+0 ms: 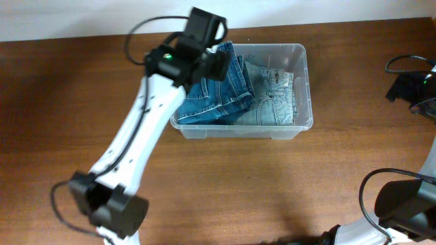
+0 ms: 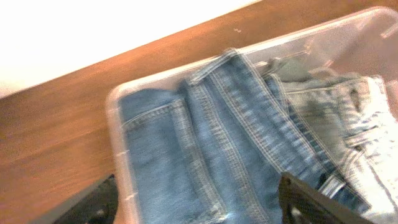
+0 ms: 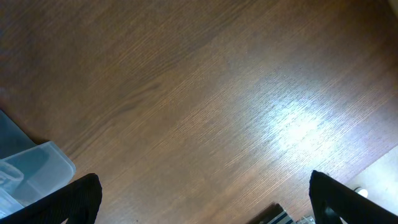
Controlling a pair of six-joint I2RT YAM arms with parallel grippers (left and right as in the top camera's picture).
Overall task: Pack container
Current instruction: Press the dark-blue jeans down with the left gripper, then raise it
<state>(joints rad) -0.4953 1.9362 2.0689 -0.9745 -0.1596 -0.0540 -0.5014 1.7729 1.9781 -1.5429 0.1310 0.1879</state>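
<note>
The left gripper (image 2: 196,210) hangs with fingers spread wide over dark jeans (image 2: 205,143), apparently clear of them, though blur hides the gap. The container (image 1: 303,82) sits at the table's (image 1: 68,102) 12 o'clock, pale jeans (image 1: 276,102) in its 3 o'clock half. The right gripper (image 3: 202,202), also wide, hovers over the table.

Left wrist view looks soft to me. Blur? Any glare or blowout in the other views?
Left wrist: yes, blurred throughout, stitching on the dark blue jeans smeared, top-left background blown out white. Right wrist: sharp wood grain, bright glare patch on the table. Overhead: even light, container clear.
</note>
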